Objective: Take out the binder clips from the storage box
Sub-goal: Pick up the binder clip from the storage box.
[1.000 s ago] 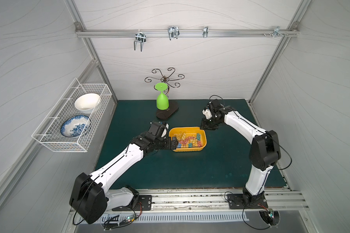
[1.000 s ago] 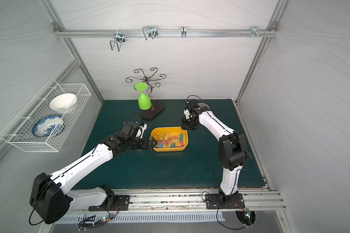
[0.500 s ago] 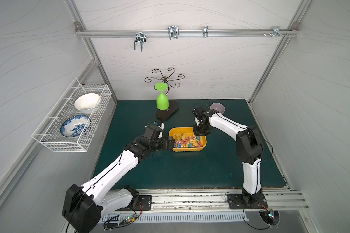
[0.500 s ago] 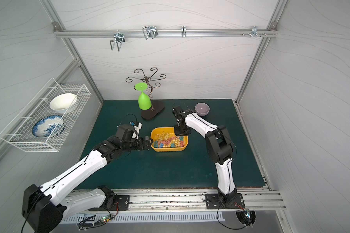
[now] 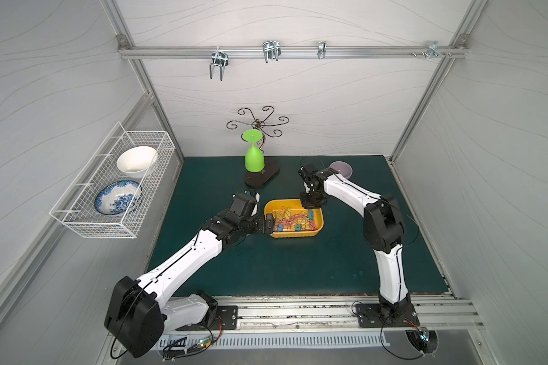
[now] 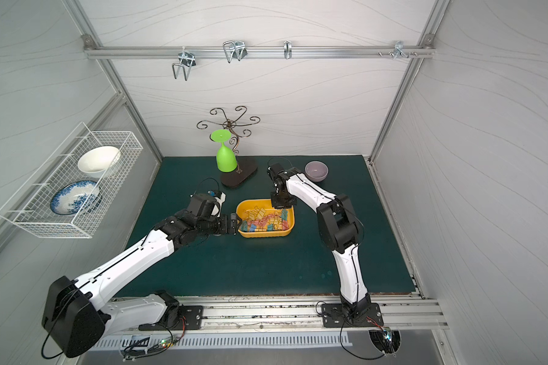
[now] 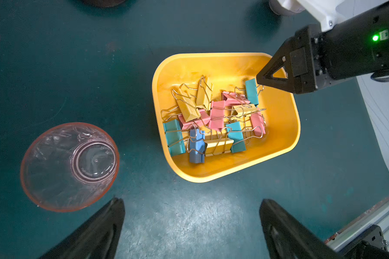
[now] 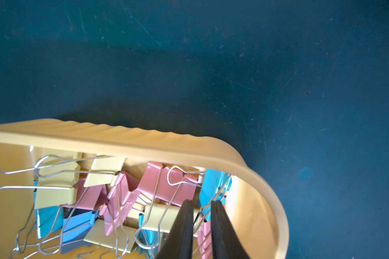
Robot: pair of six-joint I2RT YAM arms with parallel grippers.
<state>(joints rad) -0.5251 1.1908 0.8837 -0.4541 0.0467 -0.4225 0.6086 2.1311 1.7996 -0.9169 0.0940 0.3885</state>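
Left wrist cam: binder clips (image 7: 216, 115) piled in storage box (image 7: 281, 121). L fingers (image 7: 94, 231) wide apart. R fingers (image 8: 184, 228) near-together at box's 1 o'clock corner, clip wire between; grip unclear.

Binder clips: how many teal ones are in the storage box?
3, in the left wrist view: a teal clip beside the right gripper, another next to the blue clip, a third mid-pile. More may lie buried.

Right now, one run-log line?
left gripper: open beside storage box | right gripper: in box, straddling teal binder clip handle, grip unconfirmed

Open mat (image 7: 189, 213) rings the storage box (image 7: 279, 125); a clear cup (image 7: 70, 167) stands near one side
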